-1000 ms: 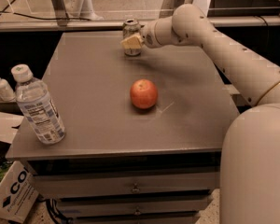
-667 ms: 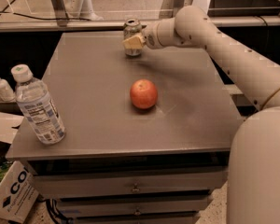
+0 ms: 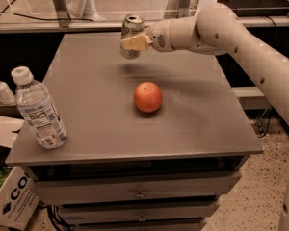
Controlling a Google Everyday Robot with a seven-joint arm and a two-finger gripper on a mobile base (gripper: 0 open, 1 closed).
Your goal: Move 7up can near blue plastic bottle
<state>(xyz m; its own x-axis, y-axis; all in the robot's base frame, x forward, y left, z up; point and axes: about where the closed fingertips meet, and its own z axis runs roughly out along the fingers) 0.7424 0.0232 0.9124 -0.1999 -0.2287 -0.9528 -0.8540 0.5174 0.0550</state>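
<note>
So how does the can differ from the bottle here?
The can is short grey metal; the bottle is taller clear plastic with a white cap. The can is held by the gripper near the table's far edge; the bottle stands free at its front left corner. Both are upright.

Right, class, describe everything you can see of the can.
The can is a small silver-grey metal drink can with a pale label, its rimmed top showing. It is upright, gripped round its middle by the pincer, which reaches in from the right. It seems lifted just off the table, over the far part, with a faint shadow below it. Nothing else touches it.
</note>
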